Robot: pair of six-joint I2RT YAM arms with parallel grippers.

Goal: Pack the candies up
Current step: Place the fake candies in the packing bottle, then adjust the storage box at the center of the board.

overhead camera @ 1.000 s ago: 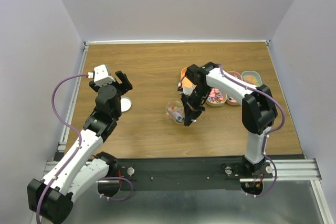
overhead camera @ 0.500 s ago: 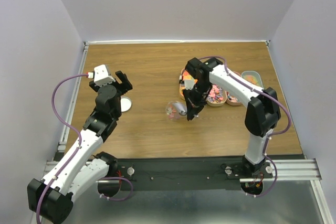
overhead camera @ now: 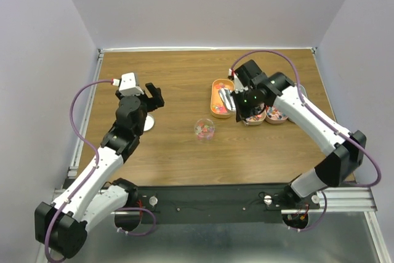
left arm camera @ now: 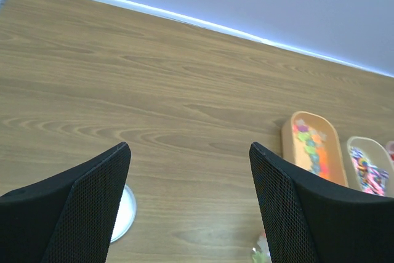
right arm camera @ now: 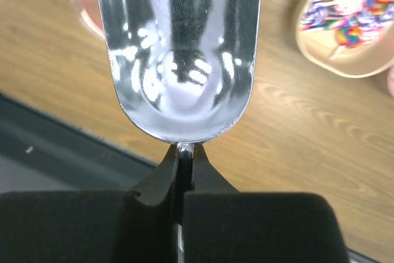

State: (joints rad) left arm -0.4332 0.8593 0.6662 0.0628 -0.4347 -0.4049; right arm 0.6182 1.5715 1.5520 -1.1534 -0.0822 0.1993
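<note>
Left pincer spread wide, empty, arm raised — right pincer clamped on scoop handle, arm extended.

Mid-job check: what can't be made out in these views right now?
Top: right arm partly hides trays; left arm hides half the lid; candies in the cup too small to count.
Left wrist: cup cut off by bottom edge.
Right wrist: scoop blocks whatever lies under it.

A clear cup stands mid-table. A white lid lies at its 9 o'clock, well apart. At its 2 o'clock, a scoop hangs over the orange tray, with a beige tray beside it.
</note>
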